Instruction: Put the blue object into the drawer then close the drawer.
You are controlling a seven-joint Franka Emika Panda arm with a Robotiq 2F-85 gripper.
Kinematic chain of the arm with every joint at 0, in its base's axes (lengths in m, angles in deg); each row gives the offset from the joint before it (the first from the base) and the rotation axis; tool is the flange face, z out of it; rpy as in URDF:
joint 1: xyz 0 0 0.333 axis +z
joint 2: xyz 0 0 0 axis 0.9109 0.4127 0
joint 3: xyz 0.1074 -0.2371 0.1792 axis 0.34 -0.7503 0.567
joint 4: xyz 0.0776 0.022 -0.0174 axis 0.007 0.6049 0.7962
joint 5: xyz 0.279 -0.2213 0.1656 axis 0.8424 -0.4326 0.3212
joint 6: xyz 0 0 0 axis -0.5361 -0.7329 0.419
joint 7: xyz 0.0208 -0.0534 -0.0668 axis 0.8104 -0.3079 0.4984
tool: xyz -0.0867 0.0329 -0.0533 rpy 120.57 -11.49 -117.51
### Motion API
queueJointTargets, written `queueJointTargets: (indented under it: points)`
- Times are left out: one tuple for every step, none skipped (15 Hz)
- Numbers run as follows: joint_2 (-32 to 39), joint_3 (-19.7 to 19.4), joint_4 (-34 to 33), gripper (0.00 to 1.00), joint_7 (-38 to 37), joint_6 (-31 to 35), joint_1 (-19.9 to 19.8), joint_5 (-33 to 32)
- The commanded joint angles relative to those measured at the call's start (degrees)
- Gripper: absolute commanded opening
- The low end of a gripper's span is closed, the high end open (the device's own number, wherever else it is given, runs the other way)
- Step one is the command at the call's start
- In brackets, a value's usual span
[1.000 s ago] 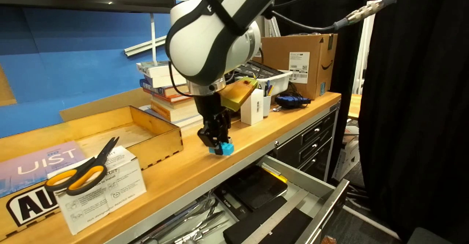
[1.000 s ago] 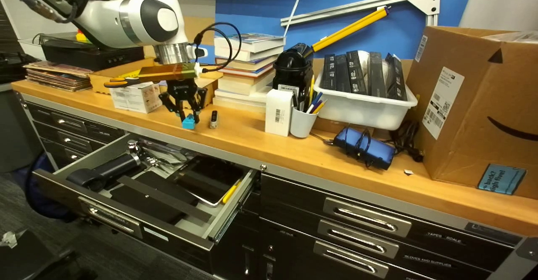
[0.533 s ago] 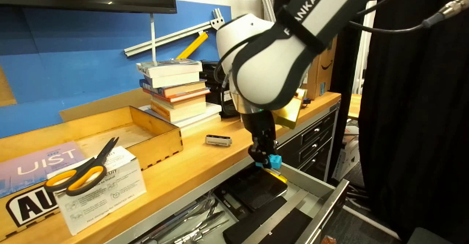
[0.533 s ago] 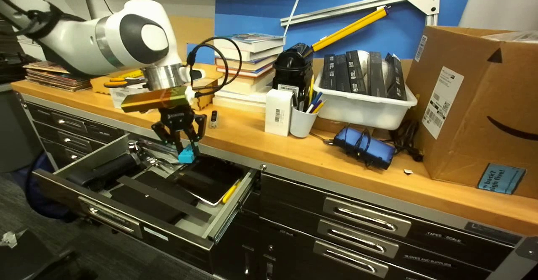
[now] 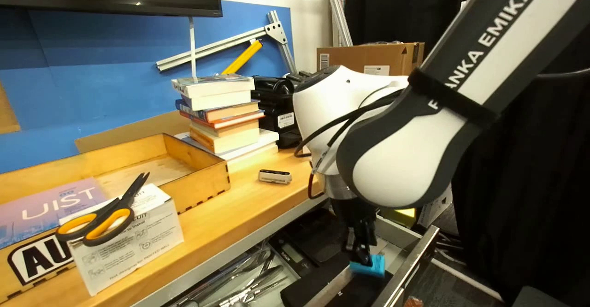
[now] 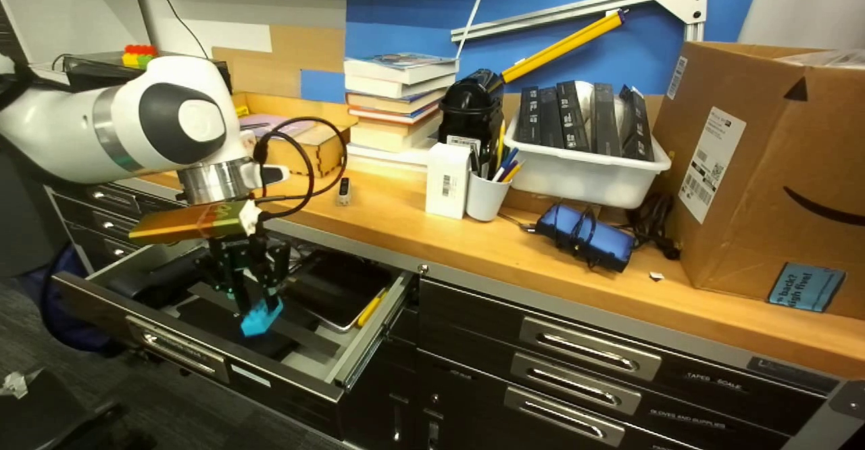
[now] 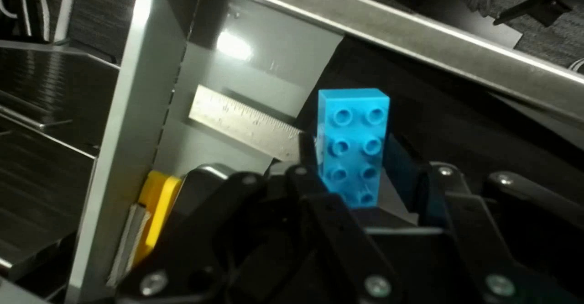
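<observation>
Block [image 7: 353, 151] blue (studs [image 7: 340, 147] too); drawer wall [image 7: 137, 112] pale grey; claw [image 7: 354, 158] black

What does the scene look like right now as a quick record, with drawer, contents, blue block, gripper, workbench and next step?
Drawer: pulled open
Contents: a ruler and a yellow item, among others
Blue block: studded, over the drawer's interior; contact beneath unclear
Gripper: opening around the blue block
Workbench: scissors on a white box; stacked books
Next step: probably release the blue block, then close the drawer
</observation>
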Motion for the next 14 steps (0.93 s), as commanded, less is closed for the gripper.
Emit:
queueJointTargets:
  points:
    - [-4.0,0.7,3.3,0.78,-0.8,0.1,0.4,1.0]
    - [-5.2,0.6,3.1,0.85,-0.2,-0.3,0.2,1.6]
    - [-6.5,0.1,2.7,0.94,0.7,-0.9,-0.2,2.4]
    - [-8.2,-0.5,2.4,0.99,1.7,-1.8,-0.8,3.0]
    - [-9.8,-1.3,2.4,1.00,2.9,-3.0,-1.5,3.8]
    - [-11.2,-2.0,2.6,1.00,2.9,-4.0,-2.1,3.9]
    - [-12.6,-2.7,3.2,1.00,2.7,-5.5,-2.7,4.3]
    - [-13.7,-3.2,3.5,1.00,2.8,-7.5,-3.3,4.6]
    - [-14.7,-3.5,4.2,1.00,2.4,-10.0,-3.9,4.7]
    - [-15.6,-3.8,4.9,1.00,2.0,-12.2,-4.4,4.5]
    - [-15.9,-3.9,5.5,1.00,1.3,-13.9,-4.9,4.3]
    - [-15.9,-3.9,6.2,1.00,0.7,-14.7,-5.2,4.0]
    - [-15.4,-3.5,7.0,1.00,-0.7,-13.8,-5.6,2.5]
    - [-14.3,-3.3,7.5,1.00,-0.9,-13.1,-5.6,2.2]
